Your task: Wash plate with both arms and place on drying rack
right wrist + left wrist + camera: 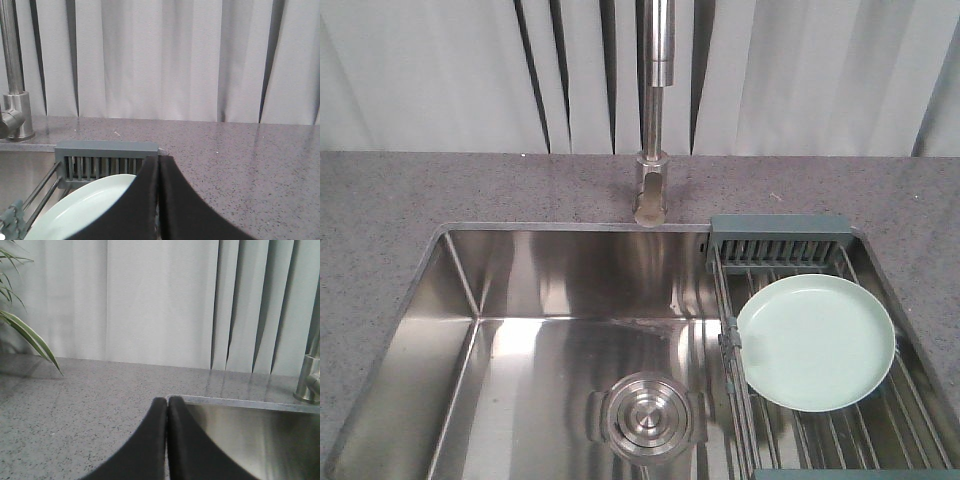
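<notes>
The pale mint-green plate point(816, 341) lies flat on the wire rods of the drying rack point(777, 240) over the right end of the sink. In the right wrist view the plate point(85, 210) shows low on the left, before the rack's grey slotted end piece point(105, 155). My right gripper point(158, 162) is shut and empty, hovering near the plate's right side. My left gripper point(167, 402) is shut and empty, short of the sink's far left corner. Neither arm shows in the front view.
A steel sink basin point(550, 340) with a round drain point(645, 415) fills the middle. The steel faucet point(656, 110) rises behind it. Grey speckled counter point(390, 200) surrounds the sink, with white blinds behind. A plant's striped leaves point(25, 335) hang at the left.
</notes>
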Motion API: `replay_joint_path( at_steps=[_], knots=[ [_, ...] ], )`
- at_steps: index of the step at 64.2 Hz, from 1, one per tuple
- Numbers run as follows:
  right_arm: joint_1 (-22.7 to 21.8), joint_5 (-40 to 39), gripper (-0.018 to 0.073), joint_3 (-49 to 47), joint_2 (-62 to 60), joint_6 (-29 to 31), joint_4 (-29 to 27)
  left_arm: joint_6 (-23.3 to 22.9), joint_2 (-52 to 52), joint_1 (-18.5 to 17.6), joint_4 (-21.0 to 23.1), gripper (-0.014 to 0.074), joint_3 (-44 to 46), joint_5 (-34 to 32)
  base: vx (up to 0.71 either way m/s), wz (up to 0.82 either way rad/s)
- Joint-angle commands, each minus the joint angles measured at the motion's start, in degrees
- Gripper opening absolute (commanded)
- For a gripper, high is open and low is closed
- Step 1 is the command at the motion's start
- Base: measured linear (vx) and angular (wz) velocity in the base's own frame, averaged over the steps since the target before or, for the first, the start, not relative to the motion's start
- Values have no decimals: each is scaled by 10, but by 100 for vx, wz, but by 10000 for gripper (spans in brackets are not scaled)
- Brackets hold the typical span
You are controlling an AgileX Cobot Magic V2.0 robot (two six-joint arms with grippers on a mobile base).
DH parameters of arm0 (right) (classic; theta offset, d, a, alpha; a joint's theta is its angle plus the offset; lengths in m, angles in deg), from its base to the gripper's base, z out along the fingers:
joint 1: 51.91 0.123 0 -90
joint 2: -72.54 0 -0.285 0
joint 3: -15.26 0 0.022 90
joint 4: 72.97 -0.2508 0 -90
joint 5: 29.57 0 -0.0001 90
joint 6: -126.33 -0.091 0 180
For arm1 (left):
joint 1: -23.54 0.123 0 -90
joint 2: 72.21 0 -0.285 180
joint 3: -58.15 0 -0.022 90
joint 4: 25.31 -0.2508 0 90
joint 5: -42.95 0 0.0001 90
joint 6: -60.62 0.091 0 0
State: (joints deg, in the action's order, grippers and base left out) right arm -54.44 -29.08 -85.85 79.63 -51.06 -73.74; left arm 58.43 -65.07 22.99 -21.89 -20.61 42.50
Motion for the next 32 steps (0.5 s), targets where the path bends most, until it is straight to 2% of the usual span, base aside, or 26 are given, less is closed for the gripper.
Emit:
replay_joint_path(
  at_steps=[1, 32],
  knots=[
    [-2, -44, -8, 0, -2, 6, 3, -5, -9, -4, 6, -6, 15, -44, 0, 0],
    [-2, -44, -8, 0, -2, 6, 3, -5, -9, -4, 6, -6, 15, -44, 0, 0]
  ],
)
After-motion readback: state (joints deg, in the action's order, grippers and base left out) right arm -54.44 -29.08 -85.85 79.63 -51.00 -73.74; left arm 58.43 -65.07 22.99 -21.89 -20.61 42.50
